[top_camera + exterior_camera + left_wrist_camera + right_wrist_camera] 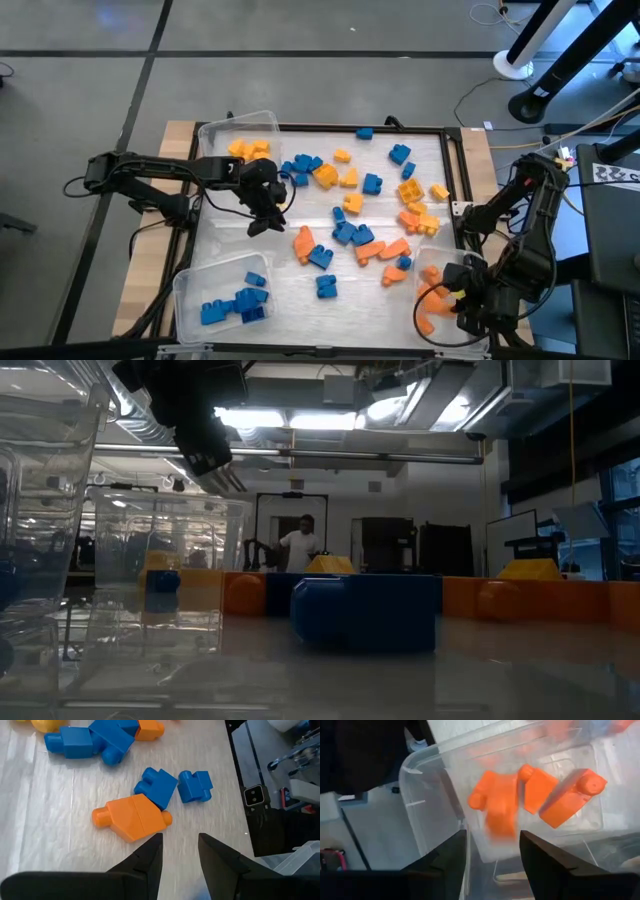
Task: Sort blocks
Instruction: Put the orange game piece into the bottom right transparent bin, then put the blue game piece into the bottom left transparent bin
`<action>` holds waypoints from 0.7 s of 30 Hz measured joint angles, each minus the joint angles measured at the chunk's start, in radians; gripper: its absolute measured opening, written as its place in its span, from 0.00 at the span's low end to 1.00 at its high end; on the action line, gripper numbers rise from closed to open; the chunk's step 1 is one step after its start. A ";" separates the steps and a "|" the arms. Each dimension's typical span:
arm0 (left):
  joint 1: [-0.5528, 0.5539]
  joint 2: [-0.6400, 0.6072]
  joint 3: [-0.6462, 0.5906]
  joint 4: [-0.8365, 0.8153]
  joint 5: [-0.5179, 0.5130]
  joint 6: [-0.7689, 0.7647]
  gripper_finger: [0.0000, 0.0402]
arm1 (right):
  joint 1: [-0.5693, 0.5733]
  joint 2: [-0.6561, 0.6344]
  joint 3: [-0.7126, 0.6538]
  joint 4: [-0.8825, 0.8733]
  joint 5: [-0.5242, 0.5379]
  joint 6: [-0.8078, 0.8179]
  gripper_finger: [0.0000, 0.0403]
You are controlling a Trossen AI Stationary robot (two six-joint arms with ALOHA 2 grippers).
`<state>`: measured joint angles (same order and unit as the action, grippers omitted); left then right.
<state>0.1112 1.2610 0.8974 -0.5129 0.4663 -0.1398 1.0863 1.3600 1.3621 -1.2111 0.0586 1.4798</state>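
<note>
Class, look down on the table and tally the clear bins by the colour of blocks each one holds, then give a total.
Yellow-block bin: 1
Blue-block bin: 1
Orange-block bin: 1
Total: 3

Left hand [266, 212] hangs mid-table, fingers parted, empty; right hand [462, 300] at its near corner, fingers apart
</note>
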 joint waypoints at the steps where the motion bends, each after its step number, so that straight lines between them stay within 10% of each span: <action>1: 0.000 0.000 0.000 0.000 -0.002 0.006 0.28 | 0.000 0.006 0.000 -0.006 0.000 0.009 0.46; 21: 0.000 0.000 0.000 0.000 -0.003 0.069 0.28 | -0.115 -0.001 0.000 -0.088 0.049 -0.122 0.43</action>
<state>0.1112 1.2613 0.8974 -0.5125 0.4637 -0.0706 0.9716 1.3592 1.3617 -1.2996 0.1076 1.3581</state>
